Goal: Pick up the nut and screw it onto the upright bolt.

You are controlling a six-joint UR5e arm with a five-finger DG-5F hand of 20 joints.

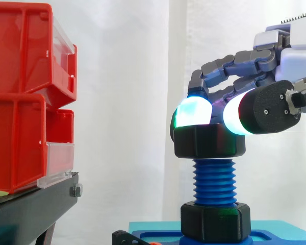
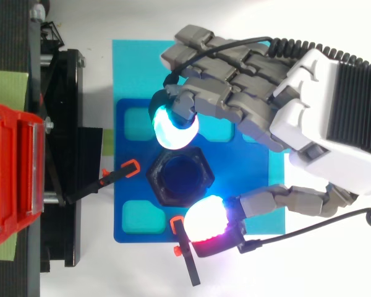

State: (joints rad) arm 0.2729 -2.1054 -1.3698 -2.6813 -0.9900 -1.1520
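Pinching the black nut (image 1: 209,142) between curled fingers and thumb, your hand (image 2: 297,93) is holding it atop the upright blue bolt (image 1: 214,181). Glowing pads (image 1: 193,113) are hiding the nut's upper edge from you; the blue plate (image 2: 247,179) is running off the side view's bottom edge.

Lab bench: red bins (image 1: 20,76), white curtain (image 1: 132,76)

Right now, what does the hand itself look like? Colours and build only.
The hand has a pale white-grey palm housing with a black ribbed panel at the back. Its fingers are grey, blocky linked segments. The thick fingertip pads glow: one cyan-green, one white-pink. Behind that pad sits a black rounded shell with small screws.
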